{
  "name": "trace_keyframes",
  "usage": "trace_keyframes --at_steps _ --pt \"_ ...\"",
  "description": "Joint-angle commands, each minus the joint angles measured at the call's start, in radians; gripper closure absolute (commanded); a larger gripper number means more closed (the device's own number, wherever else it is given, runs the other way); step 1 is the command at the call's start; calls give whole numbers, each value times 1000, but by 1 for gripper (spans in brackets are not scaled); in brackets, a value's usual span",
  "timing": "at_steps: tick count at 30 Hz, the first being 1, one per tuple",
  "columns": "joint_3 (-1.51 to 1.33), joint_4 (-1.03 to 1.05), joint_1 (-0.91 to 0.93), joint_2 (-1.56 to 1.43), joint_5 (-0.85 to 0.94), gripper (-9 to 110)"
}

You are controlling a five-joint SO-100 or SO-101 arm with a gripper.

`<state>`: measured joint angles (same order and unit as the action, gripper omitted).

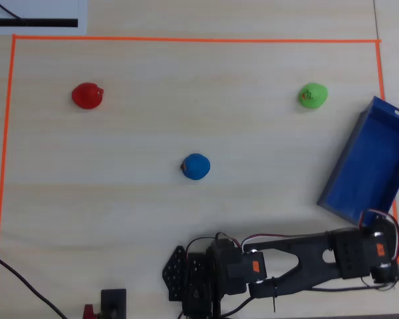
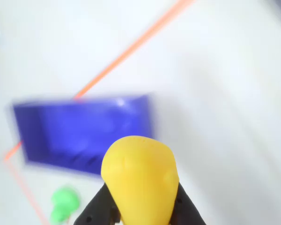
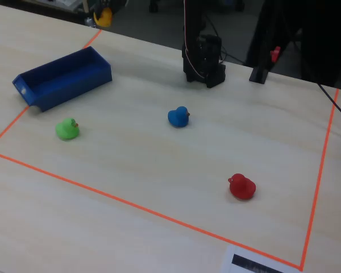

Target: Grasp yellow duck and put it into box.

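Note:
In the wrist view the yellow duck point(image 2: 139, 180) fills the lower middle, and my gripper point(image 2: 139, 208) is shut on it, with a black finger point(image 2: 97, 211) showing on each side. The dark-blue box point(image 2: 79, 131) lies open beyond the duck, up and to the left, blurred. In the fixed view the yellow duck point(image 3: 104, 17) hangs in the air at the top left, behind the box point(image 3: 62, 77). From overhead, the arm's wrist point(image 1: 379, 256) sits just below the near end of the box point(image 1: 372, 166), and the duck is hidden under it.
A green duck point(image 1: 312, 96) sits left of the box, a blue duck point(image 1: 196, 166) mid-table, and a red duck point(image 1: 88, 96) at the far left. Orange tape point(image 1: 186, 40) frames the work area. The arm's base point(image 1: 206, 272) stands at the bottom edge.

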<state>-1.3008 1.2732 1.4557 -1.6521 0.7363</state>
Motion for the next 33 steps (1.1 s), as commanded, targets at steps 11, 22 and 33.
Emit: trace_keyframes --at_steps 11,22,33 --pt "597 -86 -302 434 0 101" --pt "775 -51 -299 782 133 101" --pt "853 -72 -279 881 213 61"
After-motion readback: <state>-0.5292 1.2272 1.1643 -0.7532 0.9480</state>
